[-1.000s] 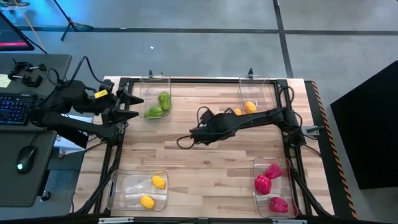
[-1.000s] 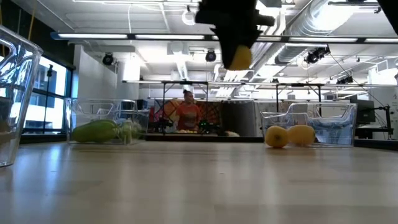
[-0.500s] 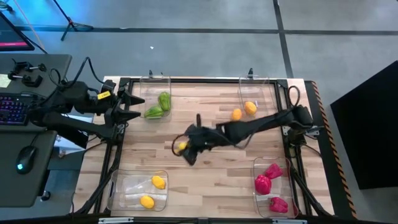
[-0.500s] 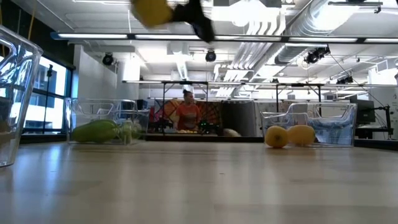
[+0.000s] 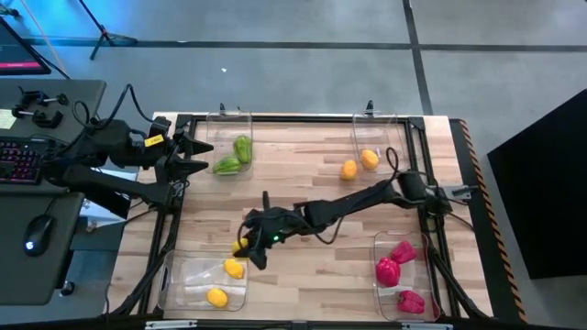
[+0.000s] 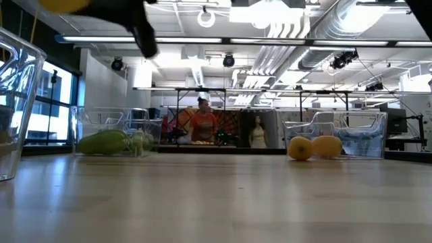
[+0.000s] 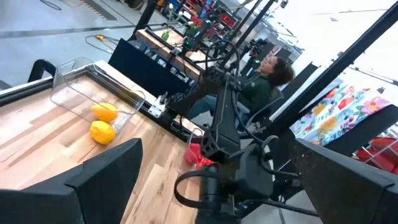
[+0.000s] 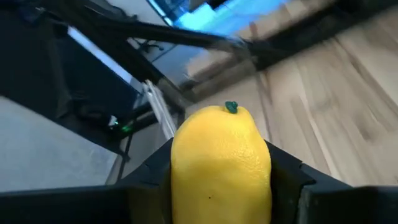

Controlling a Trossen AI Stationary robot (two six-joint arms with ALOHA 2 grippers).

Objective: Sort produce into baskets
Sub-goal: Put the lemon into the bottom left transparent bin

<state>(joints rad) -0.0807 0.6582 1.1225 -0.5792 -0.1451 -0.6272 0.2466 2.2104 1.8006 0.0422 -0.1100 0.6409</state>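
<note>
My right gripper [image 5: 244, 247] is shut on a yellow toy lemon [image 8: 221, 165], held in the air just off the far right corner of the near left basket [image 5: 179, 275]. The lemon also shows in the high view [image 5: 240, 246] and at the top of the low view [image 6: 64, 5]. That clear basket holds two yellow pieces [image 5: 235, 268]. My left gripper [image 5: 200, 157] waits open at the table's far left, beside the far left basket [image 5: 229, 124], which holds green produce [image 5: 234, 156]. My right gripper pinches the lemon by its two opposite sides [image 8: 181, 177] between its two fingers. The fingers reach in from the table's right. The lemon's end with the green tip [image 8: 231, 107] points away from the wrist. The lemon is lifted clear of the table.
The far right basket [image 5: 394, 128] holds an orange-yellow piece [image 5: 369, 158]; another [image 5: 348, 169] lies at its left wall. The near right basket [image 5: 417, 307] holds three magenta-red pieces [image 5: 388, 270]. Bare wood lies in the table's middle. A person shows beyond the table [image 6: 202, 125].
My right gripper has carried the lemon from above the table's middle toward the left and near edges, to the near left basket's corner, and has stayed shut on it. The arm has stretched out across the table.
</note>
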